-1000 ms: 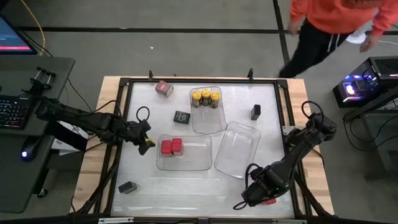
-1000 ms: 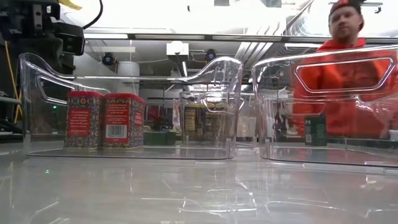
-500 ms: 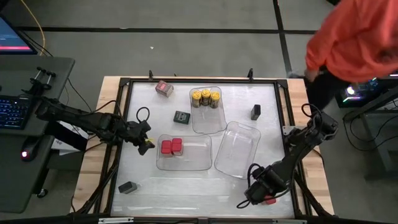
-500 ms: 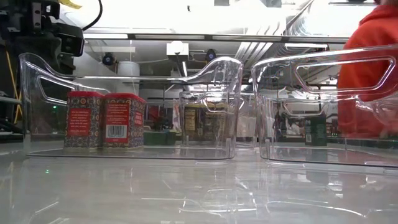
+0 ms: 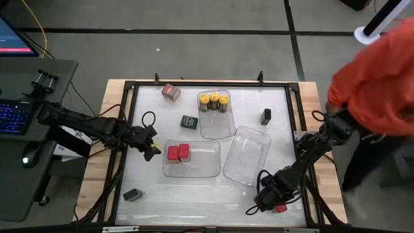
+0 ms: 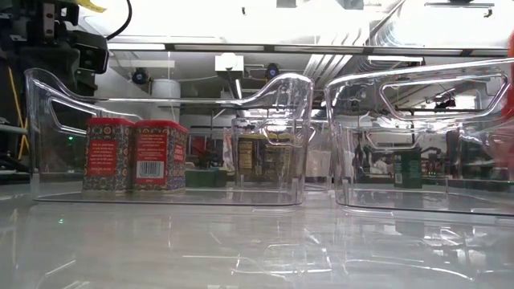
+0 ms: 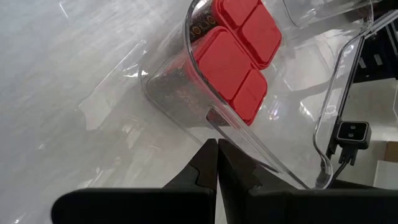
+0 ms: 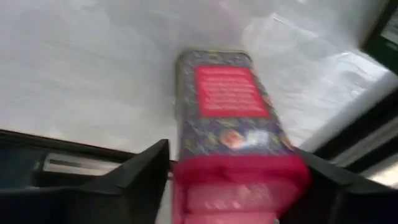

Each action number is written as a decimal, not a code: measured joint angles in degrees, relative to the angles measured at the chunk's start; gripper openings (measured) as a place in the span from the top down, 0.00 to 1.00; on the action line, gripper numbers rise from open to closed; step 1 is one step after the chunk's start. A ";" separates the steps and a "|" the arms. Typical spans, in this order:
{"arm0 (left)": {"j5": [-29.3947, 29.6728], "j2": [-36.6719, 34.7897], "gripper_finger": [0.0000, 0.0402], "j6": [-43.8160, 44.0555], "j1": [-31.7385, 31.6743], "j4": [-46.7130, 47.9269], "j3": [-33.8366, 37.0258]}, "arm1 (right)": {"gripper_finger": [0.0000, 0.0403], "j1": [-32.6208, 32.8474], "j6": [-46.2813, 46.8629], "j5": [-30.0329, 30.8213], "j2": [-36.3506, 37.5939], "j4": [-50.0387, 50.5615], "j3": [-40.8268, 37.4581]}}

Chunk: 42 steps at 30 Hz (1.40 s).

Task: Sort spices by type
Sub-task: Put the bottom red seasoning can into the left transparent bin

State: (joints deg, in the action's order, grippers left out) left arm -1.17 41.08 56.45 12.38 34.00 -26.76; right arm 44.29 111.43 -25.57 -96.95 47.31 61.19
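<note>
- My right gripper [image 5: 275, 206] is low at the near right corner of the bench [image 5: 162, 194]. A red-topped spice tin [image 8: 231, 130] stands upright there, its red end between my two fingers [image 8: 140, 171].
- Those fingers stand apart, one on each side of the tin. I cannot tell whether they touch it.
- From above, only a bit of that tin's red shows beside the gripper, close to the bench's right edge.
- My left gripper [image 5: 150, 147] waits at the left side of the bench, its fingers [image 7: 205, 168] pressed together and empty, just beside the near left tray [image 5: 207, 169].
- That clear tray holds two red-topped tins [image 5: 178, 153] side by side.
- A second clear tray [image 5: 217, 128], toward the far middle, holds three yellow-lidded jars [image 5: 213, 101] in a row.
- A third clear tray [image 5: 249, 162], right of the middle, has nothing in it that I can see.
- Loose on the bench: another red-topped tin [image 5: 171, 92] near the far left, a dark block [image 5: 189, 122] between that tin and the trays, a dark block [image 5: 266, 116] at the far right, and a grey block [image 5: 132, 195] at the near left.
- A person in an orange top [image 5: 381, 77] stands beside the right end of the bench.
</note>
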 joint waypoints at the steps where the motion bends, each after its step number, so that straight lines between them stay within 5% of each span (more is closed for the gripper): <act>1: 0.00 0.00 1.00 -0.02 0.00 0.02 0.00 | 0.42 -0.02 -0.95 -0.51 0.00 1.23 0.84; 2: 0.01 0.00 1.00 -0.02 0.00 0.02 0.00 | 0.49 -0.02 -2.44 -1.18 0.00 2.65 2.07; 9: 0.42 0.00 1.00 -0.61 0.00 0.13 0.00 | 0.48 -1.09 -7.43 -0.04 5.87 10.19 12.24; 14: 0.65 0.00 1.00 -1.14 0.00 0.11 0.00 | 0.48 -9.62 -12.51 16.66 10.41 8.77 22.41; 18: 1.90 0.00 1.00 -1.57 0.00 0.15 0.00 | 0.48 -22.03 -27.18 26.44 7.59 6.51 31.01; 21: 2.08 0.00 1.00 -2.14 -0.04 0.38 0.00 | 0.48 -31.38 -38.45 25.48 0.82 4.11 38.30; 26: 2.08 0.00 1.00 -5.15 -0.04 0.92 0.00 | 0.48 -41.03 -46.08 15.75 -13.11 11.75 52.28; 31: 3.57 0.00 1.00 -8.47 -0.04 2.53 0.00 | 0.48 -42.55 -48.31 12.44 -25.01 23.41 63.99; 37: 4.85 0.00 1.00 -9.64 -0.04 4.26 0.00 | 0.48 -41.96 -42.89 11.81 -35.78 25.55 72.88; 42: 4.84 0.02 1.00 -9.62 -0.04 3.89 0.00 | 0.48 -40.79 -37.06 12.06 -37.92 25.29 71.43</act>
State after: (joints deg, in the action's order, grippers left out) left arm 3.67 41.10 46.83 12.34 37.89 -26.76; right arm 3.50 74.37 -13.51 -134.87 72.60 132.62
